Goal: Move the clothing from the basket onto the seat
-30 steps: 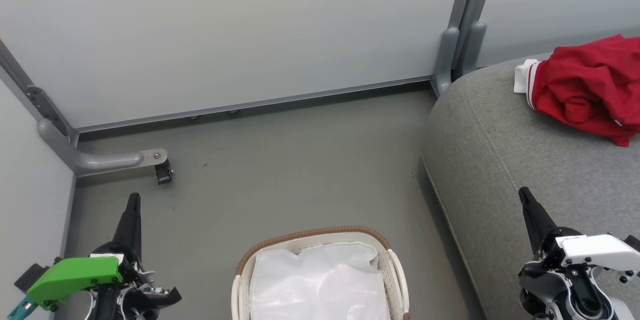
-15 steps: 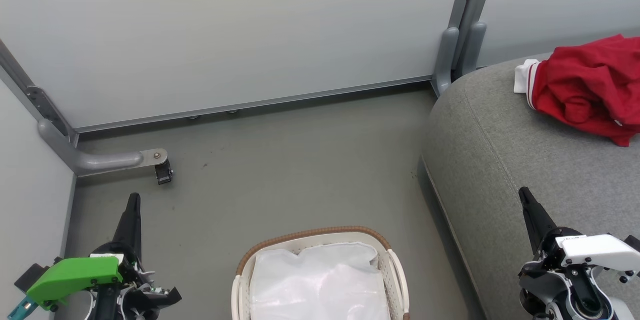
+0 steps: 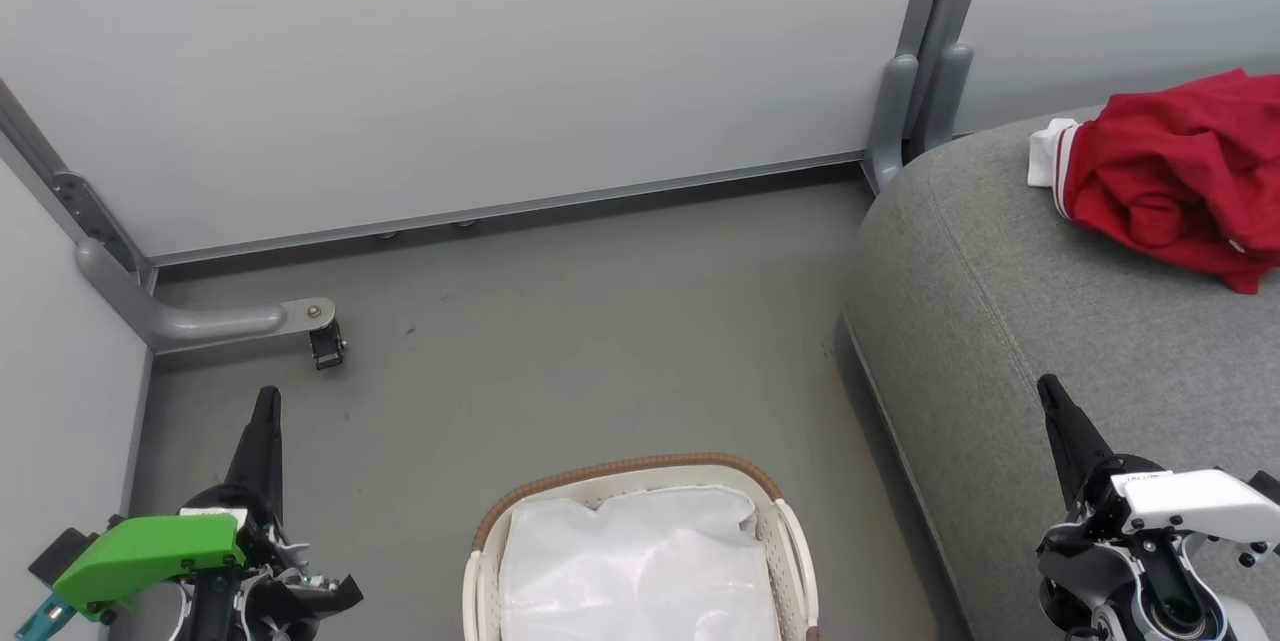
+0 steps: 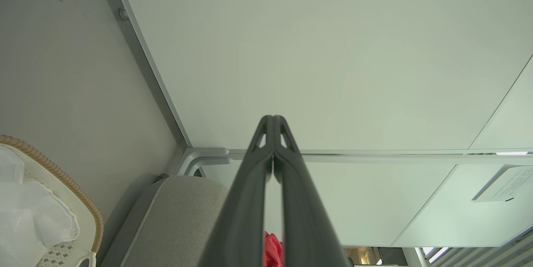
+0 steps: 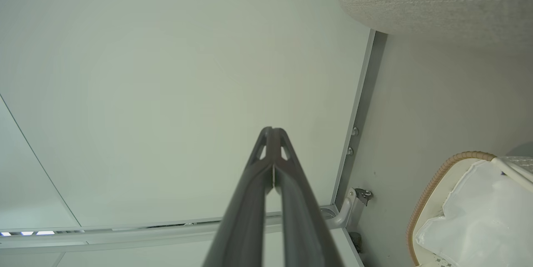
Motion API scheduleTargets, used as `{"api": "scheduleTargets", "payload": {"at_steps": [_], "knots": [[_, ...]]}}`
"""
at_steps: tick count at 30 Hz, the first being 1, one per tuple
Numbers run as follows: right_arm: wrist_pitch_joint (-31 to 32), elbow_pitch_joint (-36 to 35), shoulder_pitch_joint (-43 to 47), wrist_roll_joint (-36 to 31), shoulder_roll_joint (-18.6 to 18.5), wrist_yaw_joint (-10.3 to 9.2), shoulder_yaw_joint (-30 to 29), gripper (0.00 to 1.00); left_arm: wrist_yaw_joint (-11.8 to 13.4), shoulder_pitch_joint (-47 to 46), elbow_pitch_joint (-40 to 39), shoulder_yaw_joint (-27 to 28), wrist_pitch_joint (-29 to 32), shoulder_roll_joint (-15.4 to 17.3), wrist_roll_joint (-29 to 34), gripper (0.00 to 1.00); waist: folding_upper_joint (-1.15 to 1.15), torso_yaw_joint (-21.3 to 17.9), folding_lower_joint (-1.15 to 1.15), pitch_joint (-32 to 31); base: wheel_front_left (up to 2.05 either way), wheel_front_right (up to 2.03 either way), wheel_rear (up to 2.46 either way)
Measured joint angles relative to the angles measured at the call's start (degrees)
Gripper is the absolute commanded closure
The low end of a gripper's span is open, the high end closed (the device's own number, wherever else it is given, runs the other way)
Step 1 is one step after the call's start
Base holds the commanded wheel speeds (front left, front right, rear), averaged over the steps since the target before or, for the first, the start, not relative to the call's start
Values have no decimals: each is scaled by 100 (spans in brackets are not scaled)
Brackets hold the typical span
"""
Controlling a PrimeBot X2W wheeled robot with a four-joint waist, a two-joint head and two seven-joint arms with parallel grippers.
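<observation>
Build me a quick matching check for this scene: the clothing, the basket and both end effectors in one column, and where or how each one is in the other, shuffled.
1. clothing
2. basket
3. left end effector
4. right end effector

A. shut, lower right of the head view, over the seat
B. on the floor, with a white liner inside
C. heaped on the seat
D. shut, lower left of the head view, over the floor

Pairs: 1-C, 2-B, 3-D, 4-A.

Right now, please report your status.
Both shut, empty: left tool, right tool. Red clothing lies on seat. In basket, white liner, no red. Nothing in the way.
</observation>
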Motion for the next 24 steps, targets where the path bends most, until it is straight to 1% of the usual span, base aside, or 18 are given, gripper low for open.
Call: {"api": "scheduleTargets", "payload": {"at_steps": [24], "knots": [[-1,0,-1,0,0,0,0,100,0,0,0,1,0,0,0,100,0,0,0,0,0,0,0]]}}
